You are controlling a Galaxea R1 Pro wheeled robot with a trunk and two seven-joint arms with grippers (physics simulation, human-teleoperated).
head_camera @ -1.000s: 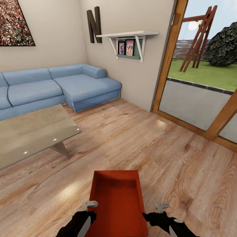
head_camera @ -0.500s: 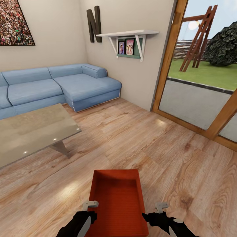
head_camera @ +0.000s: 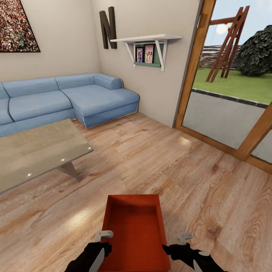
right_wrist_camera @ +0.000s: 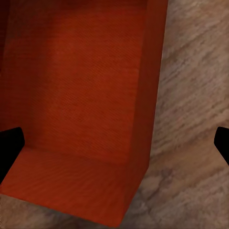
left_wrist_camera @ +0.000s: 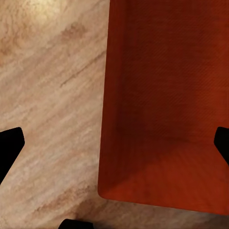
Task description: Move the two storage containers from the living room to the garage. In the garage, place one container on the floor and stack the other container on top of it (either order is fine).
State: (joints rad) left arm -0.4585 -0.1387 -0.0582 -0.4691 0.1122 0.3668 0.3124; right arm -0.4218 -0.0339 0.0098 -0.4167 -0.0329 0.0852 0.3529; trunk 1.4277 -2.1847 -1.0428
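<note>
One orange-red storage container (head_camera: 134, 230) sits on the light wood plank floor of the living room, right in front of me, open top up and empty. My left gripper (head_camera: 99, 249) hangs over its left long wall, and my right gripper (head_camera: 180, 248) is at its right side. In the left wrist view the left gripper (left_wrist_camera: 114, 145) is open, its black fingertips (left_wrist_camera: 9, 148) wide apart either side of the container's wall (left_wrist_camera: 107, 119). The right gripper (right_wrist_camera: 114, 143) is open too, straddling the other wall (right_wrist_camera: 150, 95).
A glass-topped coffee table (head_camera: 34, 151) stands at the left, with a blue corner sofa (head_camera: 71, 96) behind it. Wood-framed glass doors (head_camera: 230, 109) fill the right side. A white wall shelf (head_camera: 149, 41) hangs on the beige wall. Bare plank floor (head_camera: 158, 162) lies ahead.
Almost nothing differs; the container's near end sits a touch higher in the picture, and both grippers hold their places beside it.
</note>
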